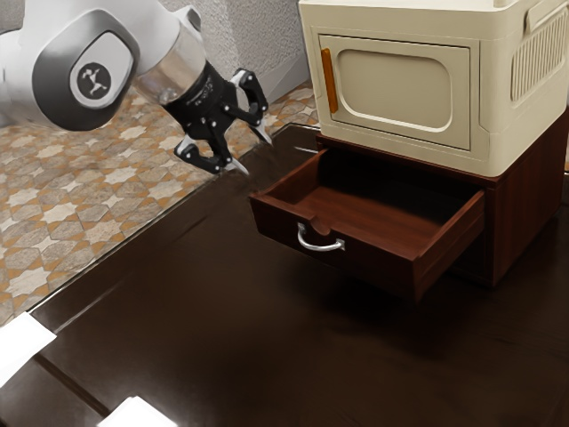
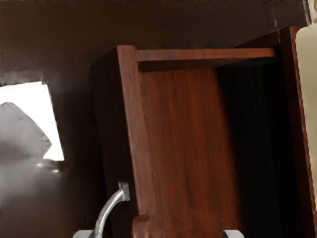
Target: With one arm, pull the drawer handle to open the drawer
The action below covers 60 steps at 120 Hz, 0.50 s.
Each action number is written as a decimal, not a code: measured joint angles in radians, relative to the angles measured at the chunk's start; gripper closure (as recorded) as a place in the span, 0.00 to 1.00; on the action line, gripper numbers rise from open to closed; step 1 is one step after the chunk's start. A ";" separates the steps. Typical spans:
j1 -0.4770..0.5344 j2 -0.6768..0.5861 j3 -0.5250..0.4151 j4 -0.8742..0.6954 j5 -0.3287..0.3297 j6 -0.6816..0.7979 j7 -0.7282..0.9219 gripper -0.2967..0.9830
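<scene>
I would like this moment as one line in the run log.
drawer: pulled out of brown cabinet | silver handle: not gripped | tool: open, clear of handle | goal: drawer stands open

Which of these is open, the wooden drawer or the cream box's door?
The wooden drawer, the one with the curved silver handle. It sticks out from its cabinet, while the cream door above, with the orange strip, is shut.

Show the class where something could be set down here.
The open drawer is bare where lit, as is the table between the handle and the bright patches. Crowded: the pale box on the cabinet, and the gripper hanging near the drawer.
</scene>
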 joint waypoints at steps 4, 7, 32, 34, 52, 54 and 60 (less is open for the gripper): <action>-0.036 -0.014 0.019 0.054 0.020 -0.065 -0.011 0.52; -0.082 -0.028 0.049 0.088 0.034 -0.117 -0.022 0.49; -0.182 -0.095 0.222 0.034 0.083 -0.422 -0.107 0.33; -0.185 -0.096 0.224 0.025 0.084 -0.433 -0.113 0.32; -0.223 -0.108 0.226 -0.034 0.089 -0.500 -0.149 0.28; -0.231 -0.111 0.226 -0.036 0.089 -0.505 -0.153 0.27; -0.252 -0.117 0.228 -0.041 0.092 -0.518 -0.162 0.26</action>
